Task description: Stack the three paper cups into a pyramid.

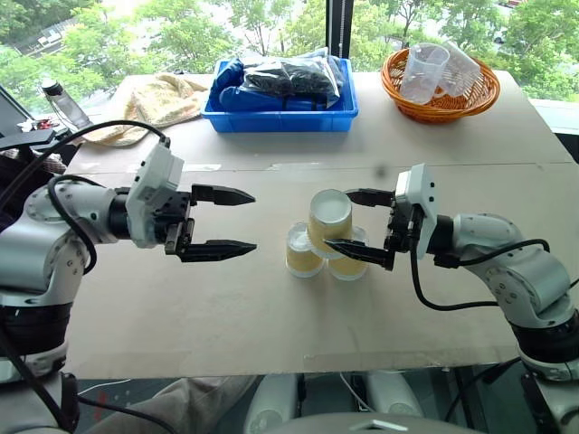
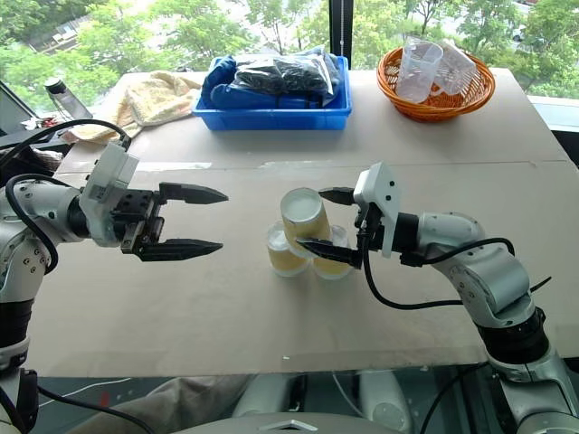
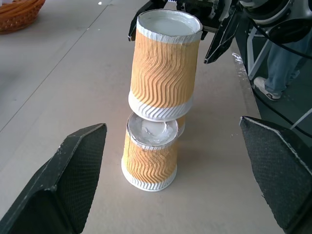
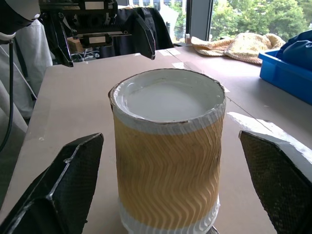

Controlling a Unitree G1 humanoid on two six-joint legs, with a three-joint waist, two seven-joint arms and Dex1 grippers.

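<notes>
Three tan paper cups with white rims stand upside down at the table's middle. Two form a base row, the left one [image 1: 302, 251] and the right one [image 1: 349, 262]. The third cup [image 1: 328, 220] sits on top of them, slightly tilted. My right gripper [image 1: 339, 219] is open, its fingers on either side of the top cup [image 4: 168, 156] with a gap on both sides. My left gripper [image 1: 254, 220] is open and empty, a short way left of the stack and pointing at it. The left wrist view shows the top cup [image 3: 165, 63] over a base cup [image 3: 150, 156].
A blue bin [image 1: 282, 118] holding dark bagged items stands at the back centre. An orange basket [image 1: 441, 93] with clear plastic measuring cups is at the back right. A yellow cloth [image 1: 154, 101] and a bottle [image 1: 63, 104] lie at the back left.
</notes>
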